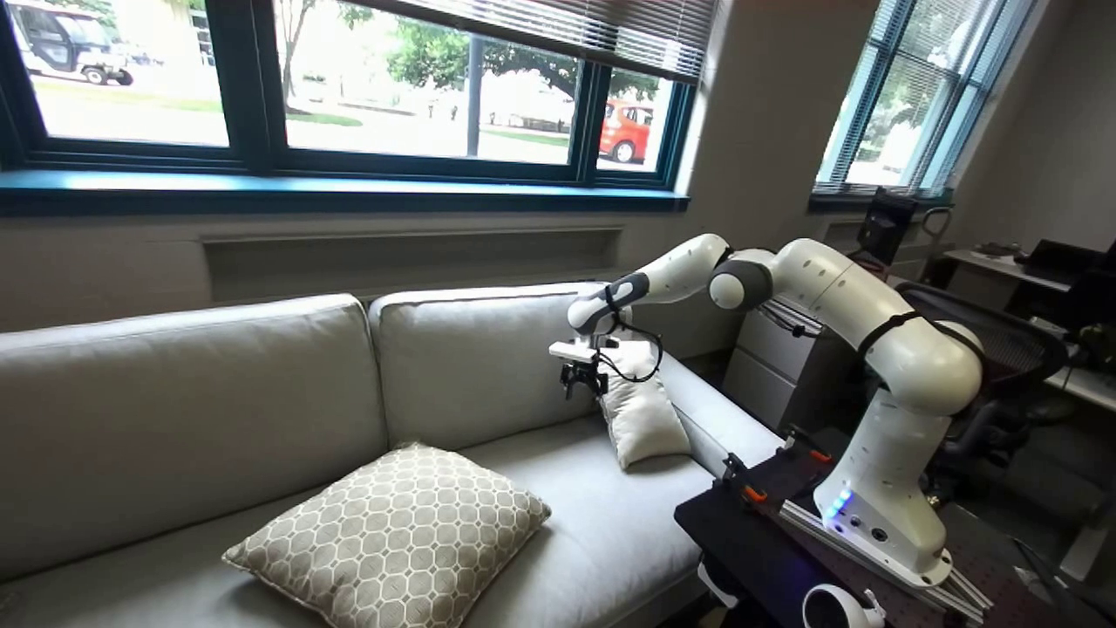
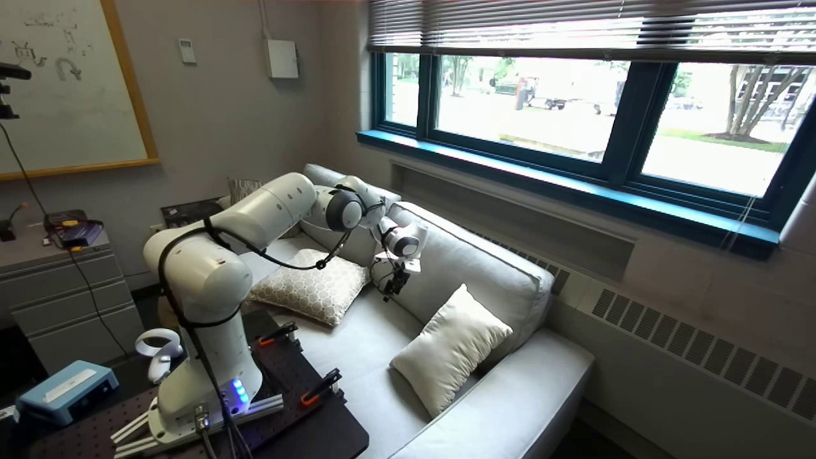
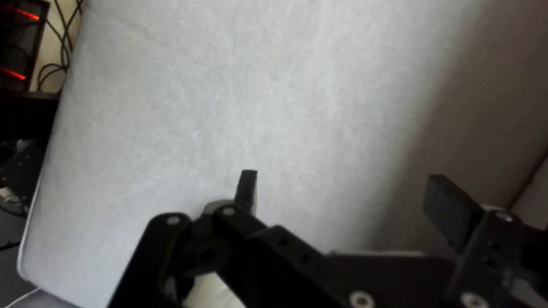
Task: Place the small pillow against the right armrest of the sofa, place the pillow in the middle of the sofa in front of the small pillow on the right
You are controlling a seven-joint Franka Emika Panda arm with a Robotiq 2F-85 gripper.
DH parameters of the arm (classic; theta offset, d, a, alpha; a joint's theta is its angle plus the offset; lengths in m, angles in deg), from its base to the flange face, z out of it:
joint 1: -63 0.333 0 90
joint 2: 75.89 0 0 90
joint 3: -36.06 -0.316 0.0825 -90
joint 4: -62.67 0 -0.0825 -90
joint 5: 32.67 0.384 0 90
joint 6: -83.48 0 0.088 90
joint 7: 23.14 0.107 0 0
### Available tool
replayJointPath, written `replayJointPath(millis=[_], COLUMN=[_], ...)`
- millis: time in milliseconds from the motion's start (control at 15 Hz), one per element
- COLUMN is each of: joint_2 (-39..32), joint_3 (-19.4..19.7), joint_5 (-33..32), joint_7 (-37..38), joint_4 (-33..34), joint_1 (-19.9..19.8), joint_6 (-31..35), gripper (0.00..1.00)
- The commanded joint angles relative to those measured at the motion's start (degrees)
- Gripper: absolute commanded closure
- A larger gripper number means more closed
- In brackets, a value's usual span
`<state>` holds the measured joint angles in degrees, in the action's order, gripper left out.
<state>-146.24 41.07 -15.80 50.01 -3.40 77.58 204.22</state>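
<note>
There hangs our gripper point(image 3: 348, 196), empty, spread wide, between the small white pillow point(image 2: 451, 350), tilted up beside the armrest point(image 2: 516, 398), and the lattice-patterned pillow point(image 1: 401, 523). That one's likely next: we'd straddle its nearest edge, pinch deep.

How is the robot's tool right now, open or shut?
The tool is open: in the wrist view its fingers stand wide apart, with sofa seat between them.

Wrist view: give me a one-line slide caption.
Open and empty, the gripper hangs over the light sofa seat, shaded at the picture's right.
</note>
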Motion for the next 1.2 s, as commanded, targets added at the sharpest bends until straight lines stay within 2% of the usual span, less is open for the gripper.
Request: replayJointPath(millis=[0, 133, 200, 400, 733, 933, 1000, 1133], joint_2=[-6.11, -9.92, -4.26, -5.49, -7.19, -9.11, -9.79, -11.33], joint_3=[3.20, 6.22, 4.10, 4.50, 7.36, 7.26, 5.25, 5.62], joint_5=[-8.89, -10.61, -8.28, -8.44, -12.14, -12.07, -14.97, -17.96], joint_7=[8.99, 11.19, 7.87, 8.13, 7.48, 7.49, 7.74, 5.87], joint_4=[10.92, 15.18, 7.37, 7.92, 9.00, 10.61, 11.59, 12.64], joint_1=[1.91, 3.40, 2.41, 2.63, 3.83, 3.29, 2.04, 2.25], joint_6=[-8.51, -13.45, -9.06, -8.80, -3.29, -0.12, -0.03, 1.42], gripper=[0.00, 0.00, 0.00, 0.00, 0.00, 0.00, 0.00, 0.00])
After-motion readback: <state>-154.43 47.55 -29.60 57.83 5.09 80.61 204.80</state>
